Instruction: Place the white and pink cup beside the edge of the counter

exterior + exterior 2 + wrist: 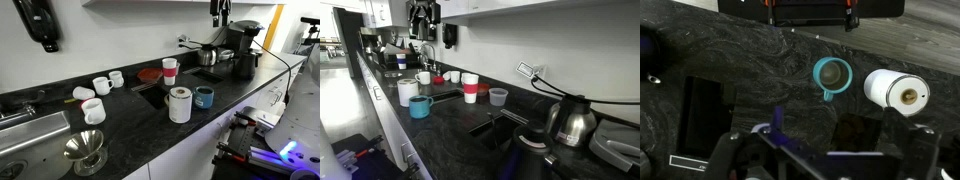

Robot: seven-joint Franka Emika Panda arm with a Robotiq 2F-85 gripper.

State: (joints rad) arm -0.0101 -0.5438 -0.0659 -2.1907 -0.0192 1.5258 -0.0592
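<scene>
White and pink cup (170,70) on counter (130,135), far from end effector (218,12); opening unclear.

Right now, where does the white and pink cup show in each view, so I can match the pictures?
In an exterior view: the white and pink cup stands at upper centre, behind and left of the blue cup.
In an exterior view: it stands just left of centre, up and right of the blue cup.
Wrist view: not in it.
Shared landmark: the blue cup, seen from above in the wrist view.
</scene>
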